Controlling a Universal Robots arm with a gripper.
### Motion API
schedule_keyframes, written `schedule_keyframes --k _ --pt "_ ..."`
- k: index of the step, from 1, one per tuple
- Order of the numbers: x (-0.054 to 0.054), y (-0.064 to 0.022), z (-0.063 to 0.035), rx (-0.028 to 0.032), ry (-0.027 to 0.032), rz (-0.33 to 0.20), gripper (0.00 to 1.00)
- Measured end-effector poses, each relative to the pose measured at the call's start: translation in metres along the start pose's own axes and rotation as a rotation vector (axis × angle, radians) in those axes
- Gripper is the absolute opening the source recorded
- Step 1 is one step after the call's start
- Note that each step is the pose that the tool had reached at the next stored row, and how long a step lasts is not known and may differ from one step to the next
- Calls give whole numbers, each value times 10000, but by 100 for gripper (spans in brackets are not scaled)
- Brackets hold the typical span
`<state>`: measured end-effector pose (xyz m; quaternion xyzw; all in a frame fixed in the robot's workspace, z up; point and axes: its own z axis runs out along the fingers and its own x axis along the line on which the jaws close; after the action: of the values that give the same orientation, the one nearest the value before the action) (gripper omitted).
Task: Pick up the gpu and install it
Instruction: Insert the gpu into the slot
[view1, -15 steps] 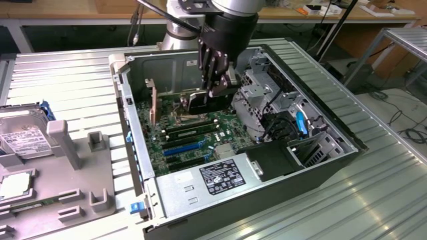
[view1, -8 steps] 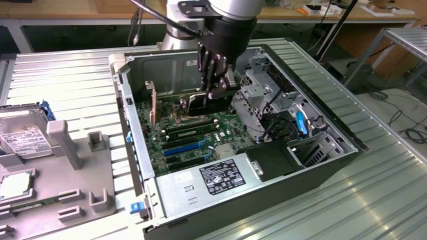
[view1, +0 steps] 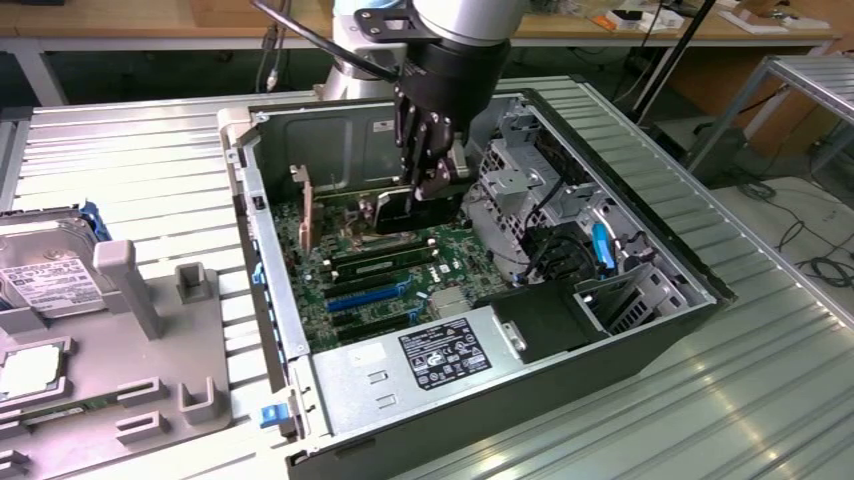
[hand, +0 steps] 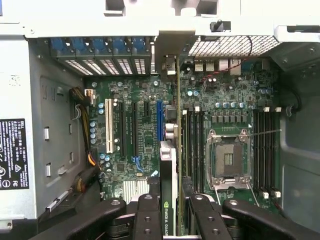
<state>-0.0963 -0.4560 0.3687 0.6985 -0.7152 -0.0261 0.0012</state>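
Observation:
The gpu (view1: 398, 212) stands on edge inside the open computer case (view1: 267, 300), dark face showing, just above the green motherboard (view1: 387, 290). My gripper (view1: 430, 180) reaches down from above and is shut on the card's upper edge. In the wrist view the gpu (hand: 168, 170) runs edge-on between my black fingers (hand: 148, 205), with my gripper (hand: 172, 200) clamped on it. Its silver end bracket (hand: 174, 47) stands clear of the case's rear slot wall. The card lies beside the blue slot (hand: 159, 120); I cannot tell whether it is seated.
The empty CPU socket (hand: 227, 157) and memory slots (hand: 192, 145) flank the card. A drive cage (view1: 534, 185) and power supply (view1: 427, 360) crowd the case. At the exterior view's left, a grey fixture (view1: 147, 330) holds a hard drive (view1: 47, 270) and memory stick (view1: 54, 410).

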Motion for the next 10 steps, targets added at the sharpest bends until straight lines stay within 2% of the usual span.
schedule_keyframes --k 7,10 --pt "-42 -3 80 0 -18 -2 27" --pt "-41 -3 113 0 -51 -1 27"
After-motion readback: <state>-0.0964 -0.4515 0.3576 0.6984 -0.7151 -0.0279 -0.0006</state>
